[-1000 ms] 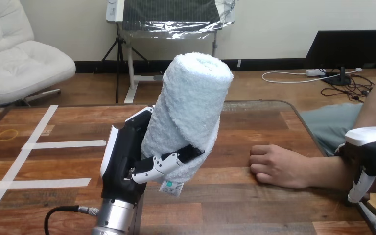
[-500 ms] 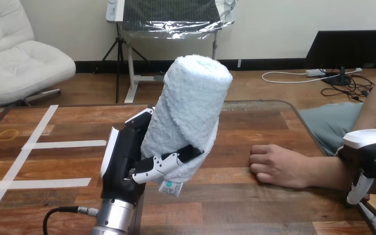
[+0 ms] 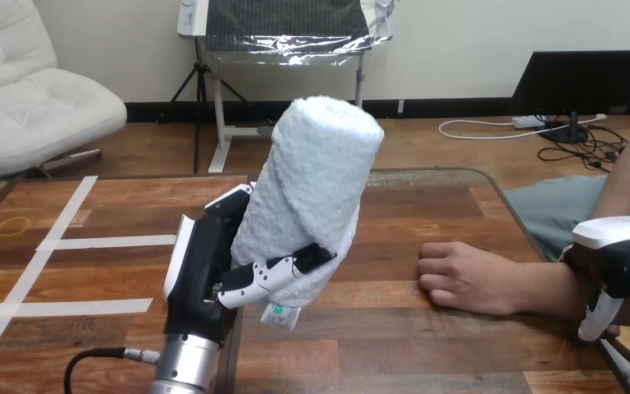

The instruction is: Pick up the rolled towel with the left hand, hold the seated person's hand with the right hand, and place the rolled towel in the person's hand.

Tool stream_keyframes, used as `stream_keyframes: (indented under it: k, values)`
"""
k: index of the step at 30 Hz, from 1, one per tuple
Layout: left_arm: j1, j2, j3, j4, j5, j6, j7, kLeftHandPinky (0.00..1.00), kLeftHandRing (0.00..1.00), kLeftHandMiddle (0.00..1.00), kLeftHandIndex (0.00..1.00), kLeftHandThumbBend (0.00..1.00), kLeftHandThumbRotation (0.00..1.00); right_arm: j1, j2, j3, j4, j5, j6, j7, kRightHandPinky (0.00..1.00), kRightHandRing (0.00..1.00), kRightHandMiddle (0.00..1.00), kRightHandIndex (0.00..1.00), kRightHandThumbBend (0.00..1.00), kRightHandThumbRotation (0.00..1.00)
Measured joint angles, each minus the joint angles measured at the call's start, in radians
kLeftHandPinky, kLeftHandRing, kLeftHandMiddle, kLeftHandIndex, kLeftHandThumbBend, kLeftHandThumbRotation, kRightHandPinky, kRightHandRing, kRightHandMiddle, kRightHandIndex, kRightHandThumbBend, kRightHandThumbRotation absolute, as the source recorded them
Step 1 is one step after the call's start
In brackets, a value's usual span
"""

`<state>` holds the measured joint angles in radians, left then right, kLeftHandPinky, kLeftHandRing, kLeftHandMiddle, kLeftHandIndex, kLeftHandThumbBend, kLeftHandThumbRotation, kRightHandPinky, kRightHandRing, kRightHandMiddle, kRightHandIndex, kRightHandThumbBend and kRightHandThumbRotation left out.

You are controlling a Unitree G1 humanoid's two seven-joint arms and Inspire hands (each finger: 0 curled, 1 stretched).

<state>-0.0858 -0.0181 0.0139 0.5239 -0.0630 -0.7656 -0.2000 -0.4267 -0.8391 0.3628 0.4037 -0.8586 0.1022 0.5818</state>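
Tabletop (image 3: 426,345) of wood with white tape strips (image 3: 107,241); rolled towel (image 3: 316,189) within curled left hand (image 3: 205,271).

One towel (image 3: 316,189) is showing, with one tag (image 3: 280,314) hanging from it. Two robot hands are showing: the left hand (image 3: 205,279) near the desk's (image 3: 426,345) front edge and the right hand (image 3: 611,263) at its right edge. One person's hand (image 3: 459,279) is lying near the right edge. Three tape strips (image 3: 107,241) and one yellow ring (image 3: 12,226) are lying by the left edge.
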Motion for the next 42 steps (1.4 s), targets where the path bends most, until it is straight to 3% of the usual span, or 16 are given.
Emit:
stream_keyframes:
  k: [8,12,26,36,42]
  values:
    - [-0.004,0.003,0.003,0.023,-0.002,0.013,0.006,0.36,0.39,0.43,0.49,0.78,0.21,0.0,0.02,0.0,0.022,0.005,-0.003,-0.031,0.33,0.43,0.54,0.69,0.7,0.06]
    - [-0.008,0.005,0.005,0.041,-0.003,0.031,0.007,0.37,0.39,0.43,0.49,0.78,0.21,-0.002,0.026,0.0,0.038,0.012,-0.003,-0.05,0.27,0.36,0.5,0.64,0.7,0.04]
    - [-0.068,0.035,0.005,0.184,0.065,0.083,0.075,0.42,0.42,0.41,0.48,0.78,0.23,-0.002,0.048,0.0,0.082,0.016,-0.012,-0.119,0.15,0.25,0.4,0.5,0.71,0.0]
    - [-0.109,0.05,0.006,0.285,0.073,0.11,0.099,0.38,0.39,0.39,0.45,0.82,0.23,0.004,0.049,0.005,0.102,0.014,-0.036,-0.202,0.09,0.2,0.33,0.38,0.7,0.0]
    - [-0.124,0.049,0.005,0.328,0.078,0.123,0.115,0.37,0.38,0.39,0.44,0.83,0.22,0.019,0.049,0.005,0.103,0.016,-0.041,-0.243,0.08,0.19,0.32,0.36,0.68,0.0]
